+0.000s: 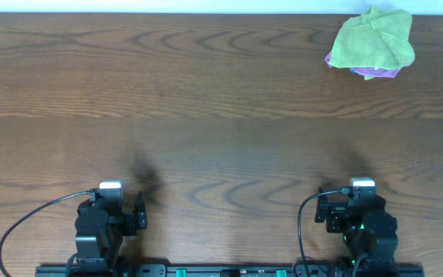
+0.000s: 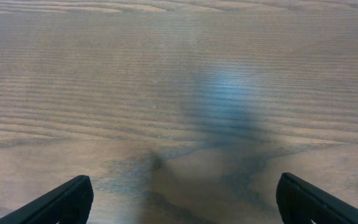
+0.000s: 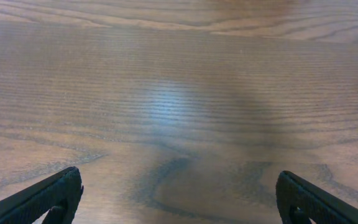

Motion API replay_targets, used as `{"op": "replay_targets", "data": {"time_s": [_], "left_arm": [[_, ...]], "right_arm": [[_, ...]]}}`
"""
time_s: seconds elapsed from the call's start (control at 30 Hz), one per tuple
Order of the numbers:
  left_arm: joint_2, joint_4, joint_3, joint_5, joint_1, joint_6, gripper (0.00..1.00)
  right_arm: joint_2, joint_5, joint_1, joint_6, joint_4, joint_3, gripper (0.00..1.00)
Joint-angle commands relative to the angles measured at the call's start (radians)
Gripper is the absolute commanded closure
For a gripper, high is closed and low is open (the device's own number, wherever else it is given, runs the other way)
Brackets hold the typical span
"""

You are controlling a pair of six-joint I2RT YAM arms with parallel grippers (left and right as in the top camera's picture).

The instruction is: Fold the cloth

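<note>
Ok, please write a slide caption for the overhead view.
Crumpled green cloth at the far right of the wooden table; left arm and right arm parked at the near edge.

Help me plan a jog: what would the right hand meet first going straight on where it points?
Probably just bare table: ahead of the right hand only wood shows. The cloth lies far beyond; depth unclear.

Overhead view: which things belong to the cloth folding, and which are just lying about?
Job: green cloth, crumpled at the far right; left arm; right arm.
Lying about: purple piece under the cloth, possibly its own underside; wooden table.
</note>
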Motion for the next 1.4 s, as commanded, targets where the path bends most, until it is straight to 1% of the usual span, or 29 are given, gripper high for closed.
{"op": "replay_targets", "data": {"time_s": [0.0, 0.57, 0.73, 0.87, 0.93, 1.1, 1.2, 1.37], "left_arm": [[-0.007, -0.007, -0.02, 0.003, -0.005, 0.011, 0.05], [-0.007, -0.007, -0.02, 0.003, -0.005, 0.011, 0.05], [-0.007, -0.007, -0.02, 0.003, -0.005, 0.011, 0.04], [-0.007, -0.007, -0.02, 0.003, -0.005, 0.011, 0.05], [-0.007, -0.007, -0.02, 0.003, -0.005, 0.011, 0.05], [-0.007, -0.007, -0.02, 0.003, -0.005, 0.011, 0.05], [-0.007, -0.007, -0.02, 0.003, -0.005, 0.011, 0.05], [-0.007, -0.007, -0.02, 0.003, -0.005, 0.011, 0.05]], "right_arm": [[-0.011, -0.005, 0.001, -0.016, 0.001, -0.014, 0.01], [-0.011, -0.024, 0.001, -0.015, 0.013, -0.013, 0.01], [0.019, -0.019, 0.0, -0.015, 0.075, 0.059, 0.01], [0.123, 0.029, -0.001, 0.011, 0.094, 0.174, 0.01], [0.209, 0.066, -0.004, 0.03, 0.095, 0.256, 0.01], [0.433, 0.071, -0.006, 0.033, 0.099, 0.452, 0.01], [0.545, 0.072, -0.006, 0.084, 0.114, 0.548, 0.01], [0.683, 0.095, -0.006, 0.117, 0.156, 0.646, 0.01]]}}
